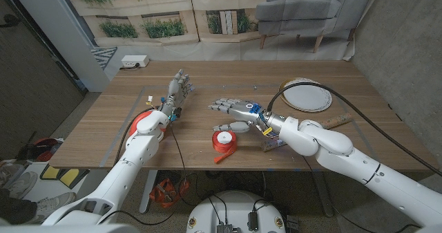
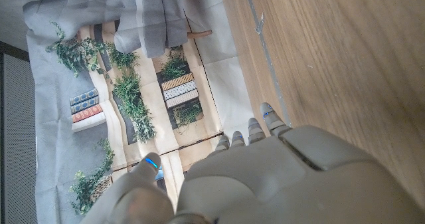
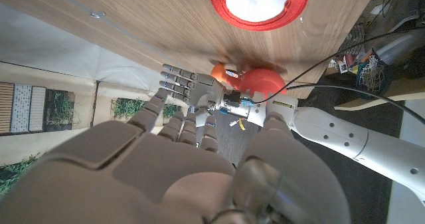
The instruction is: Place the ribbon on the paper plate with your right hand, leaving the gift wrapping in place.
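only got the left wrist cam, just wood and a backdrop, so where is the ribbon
observer: The red ribbon spool sits near the front edge of the table, between the two arms, with a loose tail trailing toward that edge.
operator: is the right hand on it yet
observer: No. The right hand is just beyond the spool, fingers apart, holding nothing.
operator: and the plate
observer: The paper plate lies on the robot's right side, farther back than the hand, with nothing on it.
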Controlling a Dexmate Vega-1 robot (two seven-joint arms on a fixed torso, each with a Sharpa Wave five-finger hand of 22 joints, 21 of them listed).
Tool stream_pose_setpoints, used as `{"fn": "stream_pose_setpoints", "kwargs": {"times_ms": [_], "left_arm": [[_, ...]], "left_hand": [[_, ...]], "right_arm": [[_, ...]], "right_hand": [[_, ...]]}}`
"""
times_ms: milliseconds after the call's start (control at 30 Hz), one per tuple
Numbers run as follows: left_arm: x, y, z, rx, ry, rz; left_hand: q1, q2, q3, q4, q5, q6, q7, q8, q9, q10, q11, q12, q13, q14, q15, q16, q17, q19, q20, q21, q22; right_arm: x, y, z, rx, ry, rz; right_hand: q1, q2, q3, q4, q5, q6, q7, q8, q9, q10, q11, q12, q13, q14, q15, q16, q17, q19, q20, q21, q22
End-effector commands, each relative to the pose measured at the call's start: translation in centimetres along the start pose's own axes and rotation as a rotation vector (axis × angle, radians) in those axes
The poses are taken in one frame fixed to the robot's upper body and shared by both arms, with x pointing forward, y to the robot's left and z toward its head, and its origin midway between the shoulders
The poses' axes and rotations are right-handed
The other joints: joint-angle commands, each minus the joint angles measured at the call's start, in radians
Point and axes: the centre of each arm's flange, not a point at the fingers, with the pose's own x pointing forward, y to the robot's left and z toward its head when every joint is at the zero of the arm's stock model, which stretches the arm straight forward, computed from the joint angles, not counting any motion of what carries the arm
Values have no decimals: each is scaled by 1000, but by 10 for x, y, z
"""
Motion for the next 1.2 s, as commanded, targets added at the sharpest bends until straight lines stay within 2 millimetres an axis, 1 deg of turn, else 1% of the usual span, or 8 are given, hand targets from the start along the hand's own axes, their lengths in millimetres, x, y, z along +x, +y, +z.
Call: {"fn": "stream_pose_setpoints", "kwargs": {"times_ms": [33, 67, 300, 433, 467, 1067, 1133, 1200], "left_arm": [[2, 0, -1, 0, 2, -2], [2, 0, -1, -1, 2, -3], [4, 0, -2, 0, 5, -5], [5, 0, -2, 0, 6, -6], [5, 0, -2, 0, 6, -5], [12, 0, -2, 2, 10, -9], [12, 0, -2, 3, 11, -9], [13, 0, -2, 2, 12, -8]], "left_hand": [[2, 109, -3, 2, 7, -119, -5, 1, 5, -230, 9, 1, 5, -223, 5, 7, 5, -214, 8, -3, 4], [2, 109, -3, 2, 7, -120, -5, 1, 5, -231, 5, 1, 5, -223, 6, 6, 5, -214, 8, -3, 4], [2, 109, -4, 2, 7, -120, -6, 1, 5, -231, 2, 1, 5, -223, 6, 6, 5, -214, 9, -4, 4], [2, 110, -4, 2, 7, -120, -5, 1, 5, -234, 4, 0, 5, -224, 5, 6, 5, -216, 10, -5, 4], [2, 110, -4, 2, 8, -120, -6, 1, 5, -231, 10, 1, 5, -223, 6, 6, 5, -214, 9, -5, 4], [2, 110, -4, 2, 8, -120, -6, 1, 6, -233, 4, 0, 5, -224, 5, 6, 5, -214, 10, -6, 5], [2, 110, -3, 3, 8, -120, -5, 1, 6, -232, 8, 1, 5, -224, 6, 6, 5, -213, 10, -7, 5], [2, 110, -3, 3, 8, -120, -6, 1, 6, -231, 7, 1, 5, -223, 5, 6, 5, -213, 9, -7, 5]], "right_arm": [[3, 10, 2, 26, -3, 37], [3, 11, 3, 28, -4, 40], [4, 15, 3, 31, -2, 51], [5, 17, 3, 32, -2, 54], [6, 18, 3, 34, -2, 55], [10, 30, 1, 40, -5, 91], [10, 31, 1, 40, -3, 98], [10, 33, 1, 45, -3, 103]], "right_hand": [[13, -6, 2, -10, -2, -2, 2, 0, 4, -4, 0, -1, 6, 8, 5, 7, 4, 15, 1, 9, 4], [15, -6, 2, -11, -3, -4, 2, 0, 4, -5, 1, 0, 6, 9, 5, 7, 4, 16, 0, 9, 4], [22, -8, 4, -18, -4, -10, 0, 0, 4, -8, 0, 0, 6, 9, 4, 7, 4, 19, -2, 9, 4], [26, -9, 6, -23, -5, -12, -1, 0, 4, -8, -2, 0, 6, 10, 3, 8, 4, 21, -2, 8, 4], [27, -9, 6, -24, -5, -13, -1, 1, 4, -9, -3, 0, 6, 10, 4, 8, 4, 21, -1, 8, 4], [45, -12, 12, -40, -8, -19, -2, 3, 4, -11, -6, 2, 6, 12, 4, 8, 4, 24, -4, 6, 4], [48, -12, 13, -43, -9, -22, -2, 3, 4, -13, -8, 1, 6, 12, 3, 8, 4, 27, -4, 7, 4], [51, -13, 14, -46, -9, -23, -2, 3, 4, -14, -9, 1, 6, 12, 4, 8, 4, 30, -5, 7, 4]]}}
